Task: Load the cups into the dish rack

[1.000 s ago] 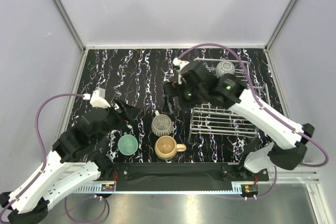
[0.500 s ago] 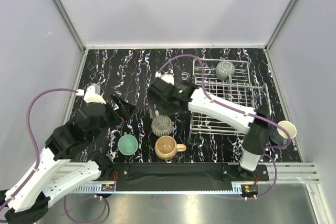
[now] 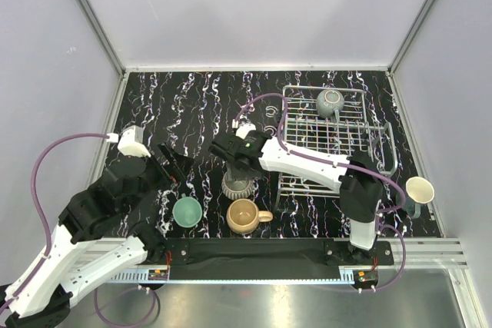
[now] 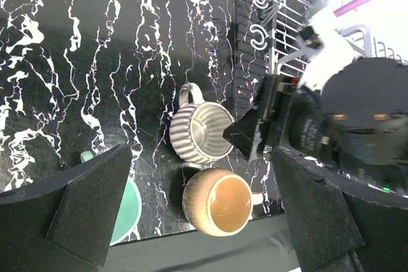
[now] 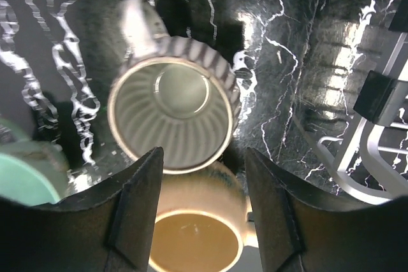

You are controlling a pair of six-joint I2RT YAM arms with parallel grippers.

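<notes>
The cream ribbed cup (image 3: 238, 183) stands upright on the black marbled table, with the tan cup (image 3: 244, 216) just in front of it and the teal-green cup (image 3: 187, 211) to their left. My right gripper (image 3: 237, 160) hangs open just above the ribbed cup (image 5: 172, 116), holding nothing; its fingers (image 5: 137, 208) frame the tan cup (image 5: 197, 234). My left gripper (image 3: 174, 162) is open and empty, up and left of the teal-green cup (image 4: 124, 211). The grey-green cup (image 3: 330, 101) sits in the dish rack (image 3: 369, 140) at the back right.
A dark cup with a pale inside (image 3: 419, 190) lies at the table's right edge beside the right arm's base. The right arm stretches across the rack's front half. White walls close in the table on three sides.
My right arm has swung left from the rack and come down over the ribbed cup. My left arm has drawn back a little to the left. The cup at the right edge has come into view.
</notes>
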